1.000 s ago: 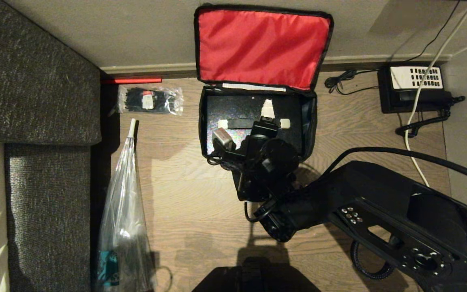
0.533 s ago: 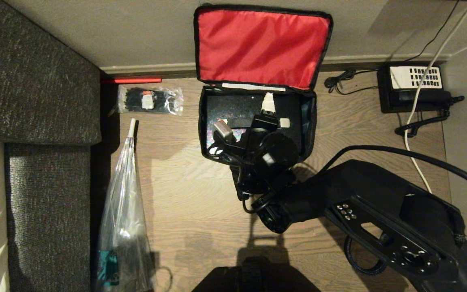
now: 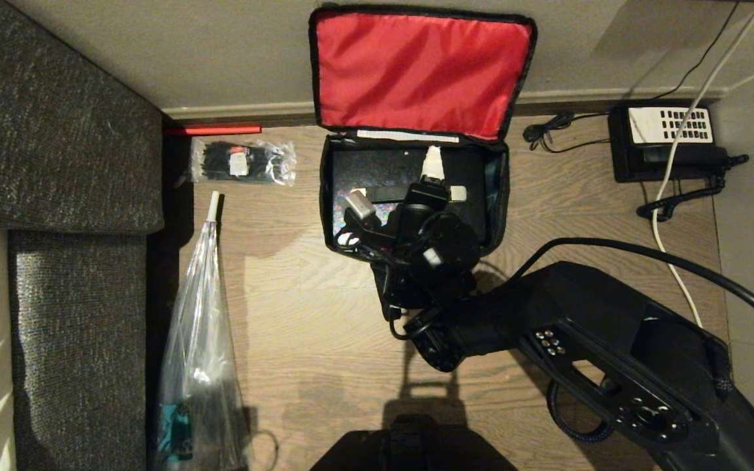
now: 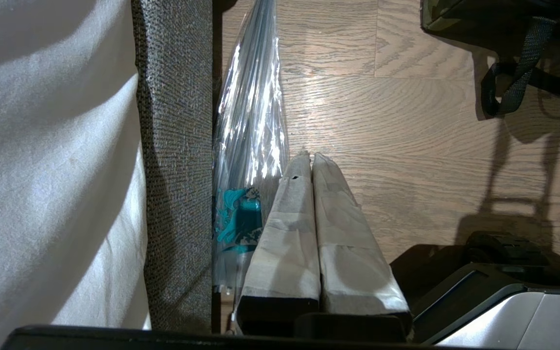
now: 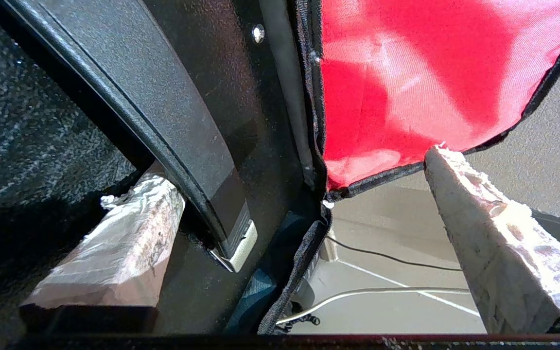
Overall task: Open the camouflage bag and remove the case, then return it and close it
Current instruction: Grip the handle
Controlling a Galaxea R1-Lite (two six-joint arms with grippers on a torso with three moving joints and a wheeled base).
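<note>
1. Your right arm reaches in from 4 o'clock in the head view, elbow bent, wrist angled down into the camouflage bag (image 3: 499, 190).
2. The right claw (image 3: 430, 171) is spread wide and grasps nothing; one taped fingertip (image 5: 129, 228) sits just under the handle strap (image 5: 173, 131) of the case (image 3: 377, 171), and the other fingertip (image 5: 491, 233) stands out past the bag's rim.
3. The bag sits on the wooden floor (image 3: 298, 314) at 12 o'clock, its red-lined lid (image 3: 419, 69) flipped back against the wall.
4. The case lies flat inside the bag, filling most of it.
5. Your left claw (image 4: 309, 158) hangs parked beside the grey sofa (image 4: 178, 146), fingers pressed together on nothing, near the clear umbrella.
6. The packet of black ties (image 3: 241, 161) lies at 10 o'clock of the bag, the telephone (image 3: 668, 140) at 3 o'clock.
</note>
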